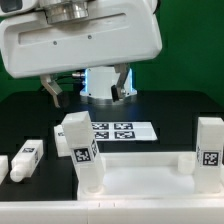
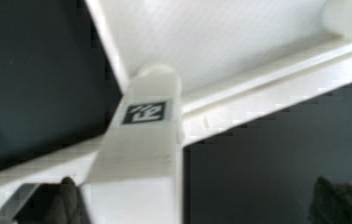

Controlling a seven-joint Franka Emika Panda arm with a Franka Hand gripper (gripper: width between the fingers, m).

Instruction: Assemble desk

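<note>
In the exterior view the pincer (image 1: 86,95) hangs with its jaws spread wide and empty, above the left end of the white desk panel (image 1: 140,180). The panel lies on the black tabletop (image 1: 30,120), with a left leg (image 1: 78,150) leaning to the left and a right leg (image 1: 210,150) standing upright at its ends, a loose leg (image 1: 27,158) lying off to the exterior view's left, and the marker board (image 1: 115,130) behind it. In the wrist view the dark fingertips (image 2: 48,203) stand far apart, gripping nothing, and a tagged leg (image 2: 141,135) rises from the rimmed desk panel (image 2: 244,40), just beside one fingertip.
</note>
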